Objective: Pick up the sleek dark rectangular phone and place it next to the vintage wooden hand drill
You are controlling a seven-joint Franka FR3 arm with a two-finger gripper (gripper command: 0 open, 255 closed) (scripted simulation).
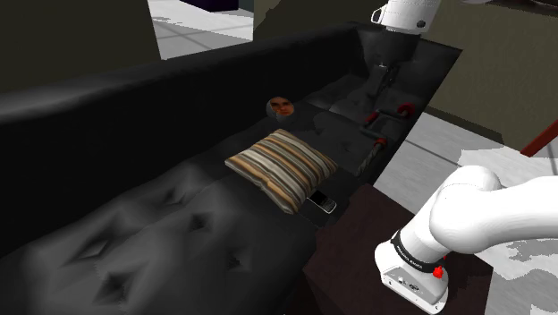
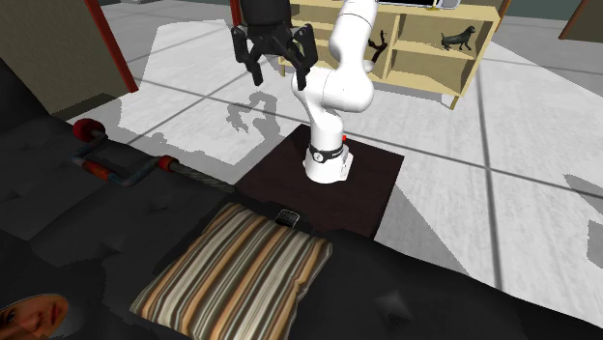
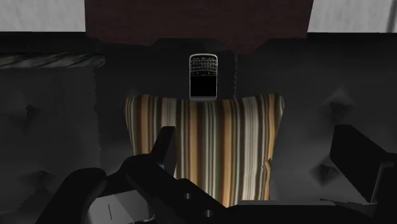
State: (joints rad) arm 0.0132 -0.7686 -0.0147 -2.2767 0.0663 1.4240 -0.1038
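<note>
Zero contact: in approach, the gripper (image 2: 279, 70) hangs empty, fingers spread, well above the phone (image 3: 204, 76); descent onto it is required.

Home living room, dark tufted sofa (image 1: 107, 134) with a striped cushion (image 3: 216, 140) lying straight ahead of the fingers (image 3: 162, 149), pale tiled floor (image 2: 502, 174), open wooden shelf unit (image 2: 425, 48) holding a dog figurine (image 2: 456, 39) well behind the fingers.

phone (image 3: 203, 76) 1 | striped cushion (image 3: 219, 137) 1 | hand drill (image 2: 121, 174) 1 | sofa (image 1: 134, 246) 1
</note>
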